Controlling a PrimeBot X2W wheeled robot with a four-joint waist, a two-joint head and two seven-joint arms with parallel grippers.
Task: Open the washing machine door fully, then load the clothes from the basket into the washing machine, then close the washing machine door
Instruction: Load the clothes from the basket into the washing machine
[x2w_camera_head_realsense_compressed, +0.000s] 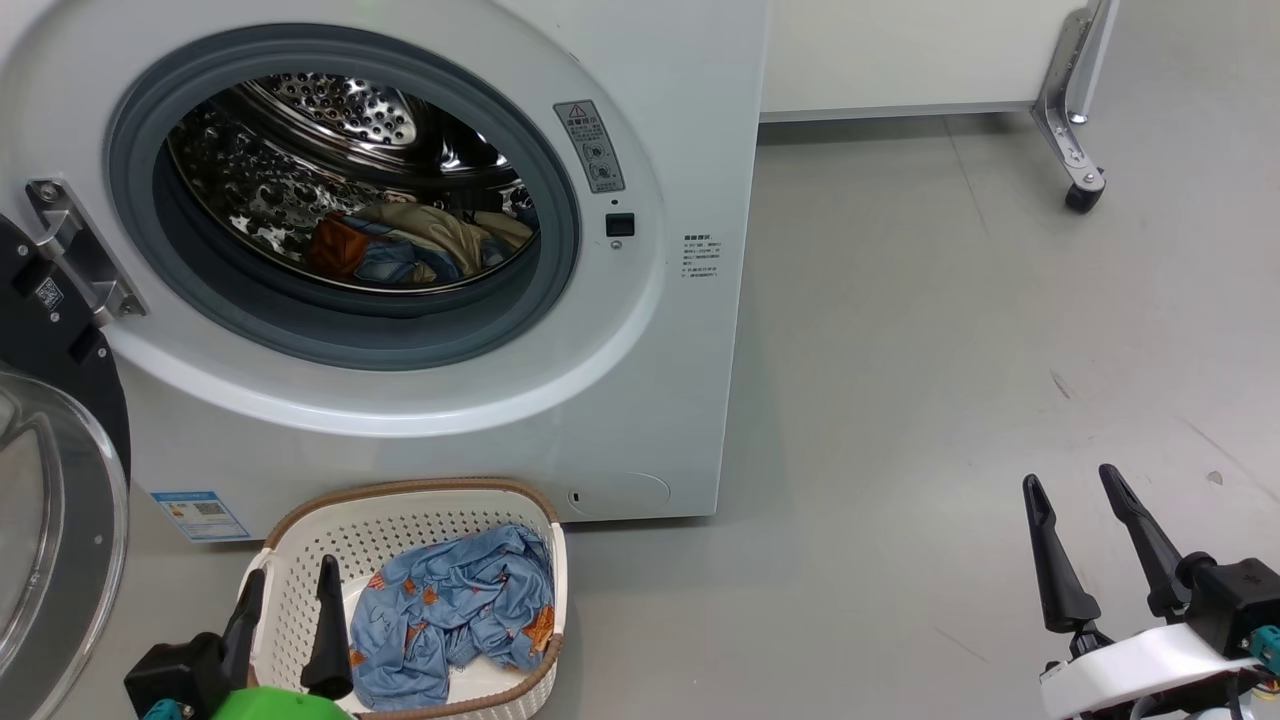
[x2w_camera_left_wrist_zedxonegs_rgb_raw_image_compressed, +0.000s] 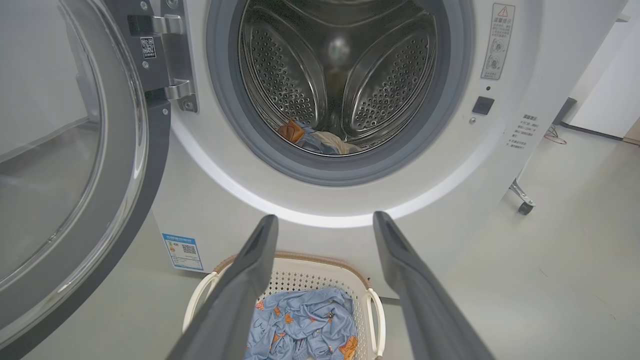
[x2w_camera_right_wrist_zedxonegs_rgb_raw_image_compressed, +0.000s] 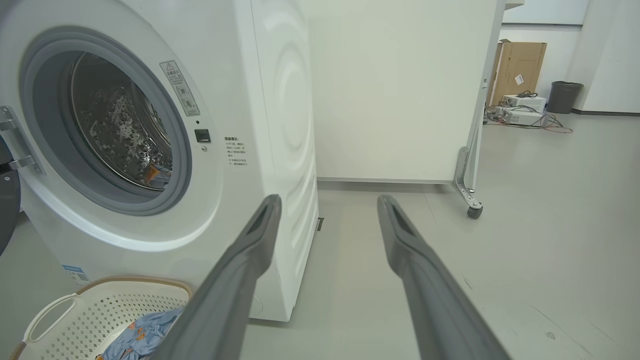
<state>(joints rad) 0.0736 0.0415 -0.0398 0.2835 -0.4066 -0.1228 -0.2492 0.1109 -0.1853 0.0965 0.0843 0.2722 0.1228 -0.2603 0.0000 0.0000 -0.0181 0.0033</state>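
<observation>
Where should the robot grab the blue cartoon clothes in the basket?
Probably the bunched-up folds in the middle of the clothes, coming straight down from above. The walls of the basket fence every side, and the raised wrinkles give the open left gripper something to pinch.

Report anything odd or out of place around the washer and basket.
Nothing stands out. The washing machine door hangs open, the basket stands upright holding the clothes, nothing spilled. Other garments lie in the drum.
</observation>
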